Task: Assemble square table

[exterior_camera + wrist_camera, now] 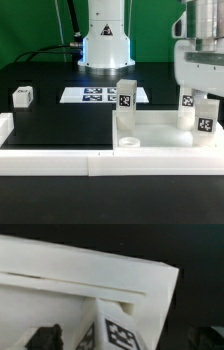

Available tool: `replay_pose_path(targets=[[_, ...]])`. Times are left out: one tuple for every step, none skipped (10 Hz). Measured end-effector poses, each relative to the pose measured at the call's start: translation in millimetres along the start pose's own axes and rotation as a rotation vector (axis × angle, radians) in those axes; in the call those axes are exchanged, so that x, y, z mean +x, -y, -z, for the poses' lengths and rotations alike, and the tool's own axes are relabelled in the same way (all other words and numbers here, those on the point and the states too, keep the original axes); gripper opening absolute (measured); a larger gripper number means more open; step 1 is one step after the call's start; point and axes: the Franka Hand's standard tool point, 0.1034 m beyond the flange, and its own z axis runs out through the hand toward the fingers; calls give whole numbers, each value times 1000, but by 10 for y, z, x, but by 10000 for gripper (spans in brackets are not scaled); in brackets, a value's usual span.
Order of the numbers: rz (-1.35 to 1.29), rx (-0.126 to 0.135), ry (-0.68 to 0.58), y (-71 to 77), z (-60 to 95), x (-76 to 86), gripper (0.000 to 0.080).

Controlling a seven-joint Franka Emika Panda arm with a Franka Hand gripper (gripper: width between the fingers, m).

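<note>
The square table's white slab [160,128] lies at the exterior view's right, against the front wall. Three tagged white legs stand upright on it: one at its left [126,98] and two at its right [187,106] [206,116]. A fourth leg block [22,96] lies loose on the black table at the far left. My gripper [196,86] hangs just over the two right legs. In the wrist view, the gripper [130,340] is open, its dark fingers [44,337] standing apart on either side of a tagged leg [116,331] on the slab [70,263].
A long low white border wall [90,158] runs along the front and up the left side. The marker board [98,95] lies flat in front of the robot's base [106,45]. A round socket [128,143] shows in the slab's near left corner.
</note>
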Motion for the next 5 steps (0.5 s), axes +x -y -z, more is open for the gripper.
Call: replay_pose_path(targets=[[4, -11, 4, -24, -10, -1, 643], [80, -9, 1, -20, -10, 6, 643], [144, -11, 0, -24, -14, 7, 648], [295, -6, -1, -16, -10, 16, 648], [481, 1, -5, 1, 5, 36, 649]])
